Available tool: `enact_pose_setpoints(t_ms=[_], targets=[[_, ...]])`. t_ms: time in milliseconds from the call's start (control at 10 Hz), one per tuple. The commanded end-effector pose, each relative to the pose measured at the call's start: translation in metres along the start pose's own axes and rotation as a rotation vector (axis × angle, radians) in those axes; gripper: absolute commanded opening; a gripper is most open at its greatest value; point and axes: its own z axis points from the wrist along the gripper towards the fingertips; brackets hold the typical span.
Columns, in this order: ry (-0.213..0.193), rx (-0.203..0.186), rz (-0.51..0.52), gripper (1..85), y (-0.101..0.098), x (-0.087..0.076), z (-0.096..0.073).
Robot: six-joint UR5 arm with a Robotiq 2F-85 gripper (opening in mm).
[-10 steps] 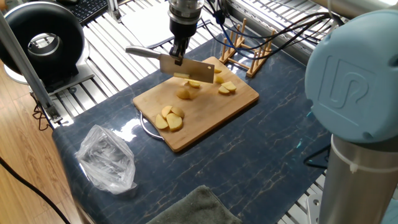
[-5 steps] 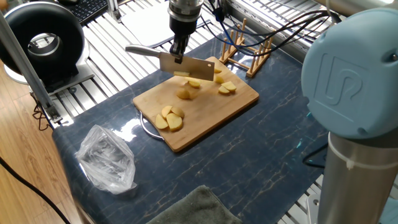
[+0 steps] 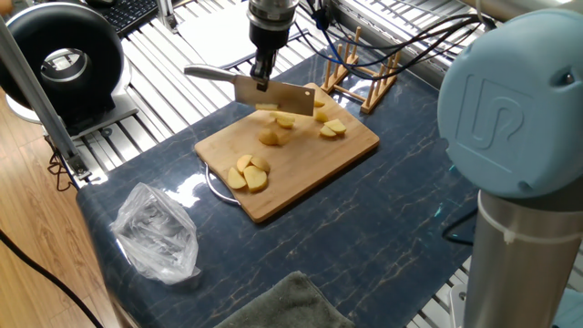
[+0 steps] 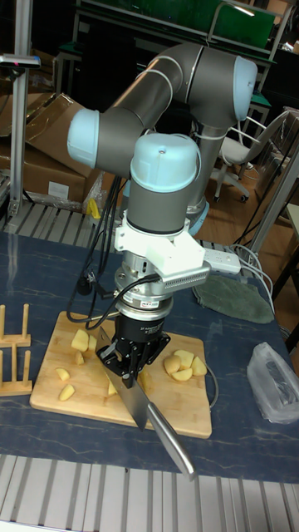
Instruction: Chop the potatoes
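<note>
- Jaws (image 3: 261, 80) closed on cleaver (image 3: 273, 98) blade's top edge, upper centre of frame.
- Potatoes (image 3: 284, 120) directly under blade, on bamboo board (image 3: 351, 146); blade's long axis across them, straight descent needed.

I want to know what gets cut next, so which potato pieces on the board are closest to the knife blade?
The potato pieces right under the knife, mid-board. The other groups lie clear of it: one nearer the board's front corner, one toward the rack.

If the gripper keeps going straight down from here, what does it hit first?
Probably the potato pieces under the cleaver that the gripper holds, then the bamboo board. Exact depth is unclear.
</note>
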Motion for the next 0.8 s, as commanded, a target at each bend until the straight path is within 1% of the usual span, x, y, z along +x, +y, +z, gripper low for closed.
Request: enact_pose_setpoints(t_ms=[0,400,700], targets=[[-0.014,-0.013,-0.001,1.0,-0.0003,-0.0009,0.0009],[-0.024,-0.019,0.001,1.0,0.0006,0.0003,0.0042],[-0.025,-0.04,0.02,1.0,0.0072,0.0015,0.0034]])
